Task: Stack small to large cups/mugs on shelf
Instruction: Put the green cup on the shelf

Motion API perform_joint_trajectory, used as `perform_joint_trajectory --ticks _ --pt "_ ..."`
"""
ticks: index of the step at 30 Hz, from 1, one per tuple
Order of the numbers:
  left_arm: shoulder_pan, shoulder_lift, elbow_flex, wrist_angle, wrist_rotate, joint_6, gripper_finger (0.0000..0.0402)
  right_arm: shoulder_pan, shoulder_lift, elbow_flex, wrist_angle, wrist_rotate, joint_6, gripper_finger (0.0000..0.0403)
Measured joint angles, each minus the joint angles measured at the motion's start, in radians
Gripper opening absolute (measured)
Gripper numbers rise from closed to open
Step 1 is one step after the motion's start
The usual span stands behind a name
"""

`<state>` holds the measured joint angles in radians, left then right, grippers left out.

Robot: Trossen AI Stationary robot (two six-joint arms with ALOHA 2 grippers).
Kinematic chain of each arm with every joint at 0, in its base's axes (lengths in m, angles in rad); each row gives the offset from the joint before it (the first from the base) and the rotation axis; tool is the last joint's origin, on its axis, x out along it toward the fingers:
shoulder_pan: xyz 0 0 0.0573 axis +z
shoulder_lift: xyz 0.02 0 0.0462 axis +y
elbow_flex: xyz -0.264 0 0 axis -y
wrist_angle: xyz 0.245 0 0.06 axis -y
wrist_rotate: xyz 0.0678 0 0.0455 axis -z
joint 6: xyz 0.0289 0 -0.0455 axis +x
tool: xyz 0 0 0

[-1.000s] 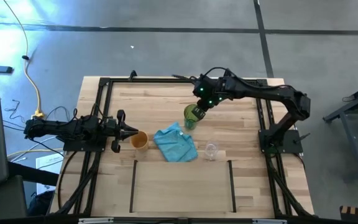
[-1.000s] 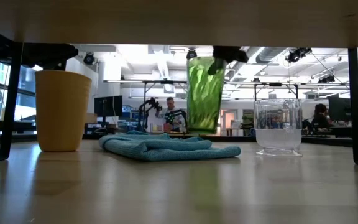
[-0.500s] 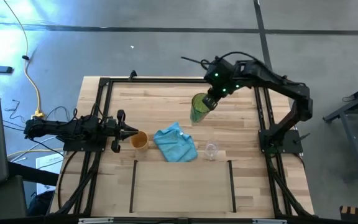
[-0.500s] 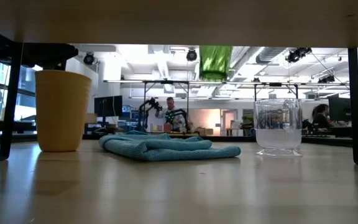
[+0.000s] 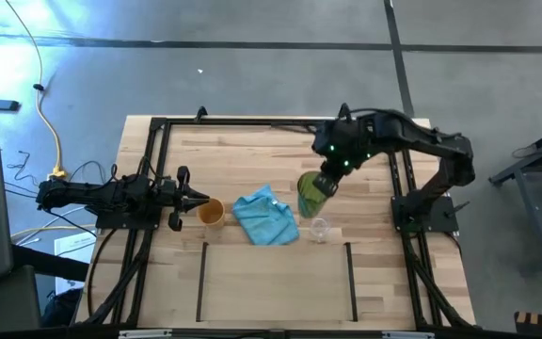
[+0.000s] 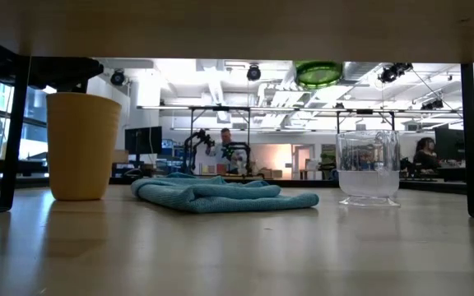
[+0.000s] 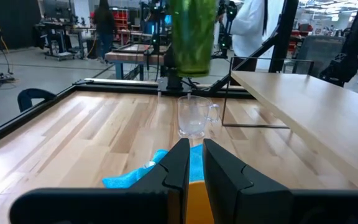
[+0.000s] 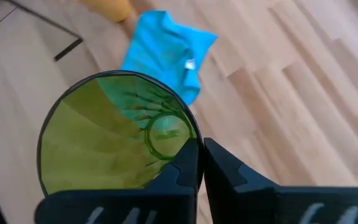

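Observation:
My right gripper (image 5: 327,177) is shut on the translucent green tumbler (image 5: 313,192), which hangs high over the table beside the small clear glass (image 5: 320,227). In the low view only the tumbler's base (image 6: 319,74) shows. The glass stands upright on its base (image 6: 369,197). The orange cup (image 5: 213,213) stands upright at the left. My left gripper (image 5: 198,200) lies level beside its rim with its fingers together. The shelf (image 5: 276,282), a rectangle outlined in dark lines, lies near the front edge. My right gripper pinches the tumbler's rim (image 8: 193,142) with one finger inside the mouth and one outside, coming from above and slanting down. The tumbler hangs below the fingers, tilted and lifted clear of the table. My left gripper: I cannot tell whether its tips touch the orange cup.
A crumpled light-blue cloth (image 5: 266,217) lies between the orange cup and the glass. A black metal frame (image 5: 158,127) runs around the table's edges. Bare wood (image 5: 243,151) stretches behind the cloth. People stand in the room beyond the table.
My right gripper has risen and swung toward the table's near right with the green tumbler, ending beside the clear glass. The tumbler has gone up until only its base shows in the low view, and it has tipped more.

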<state>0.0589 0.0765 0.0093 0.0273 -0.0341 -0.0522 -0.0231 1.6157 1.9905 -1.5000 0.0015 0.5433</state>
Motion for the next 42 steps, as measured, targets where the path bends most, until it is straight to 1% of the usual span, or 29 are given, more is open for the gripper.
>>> perform_joint_trajectory --ticks 10,14,23,31,42 --pt "0.0 0.0 0.0 0.001 0.0 -0.008 0.0035 0.155 0.0 0.0 0.0 0.019 0.121 0.0" --pt "0.0 0.0 0.0 0.001 0.0 -0.009 0.0035 0.206 0.0 0.0 0.0 0.048 0.164 0.0" --pt "0.0 0.0 0.0 0.001 0.0 -0.032 0.0035 0.286 -0.014 0.0 -0.011 0.096 0.247 0.0" --pt "0.0 0.0 0.0 0.001 0.0 -0.032 0.0035 0.364 -0.014 0.0 -0.018 0.104 0.338 0.0" --pt "0.0 0.0 0.0 0.001 0.0 -0.035 0.0035 0.479 -0.01 0.0 0.003 0.148 0.471 0.0"
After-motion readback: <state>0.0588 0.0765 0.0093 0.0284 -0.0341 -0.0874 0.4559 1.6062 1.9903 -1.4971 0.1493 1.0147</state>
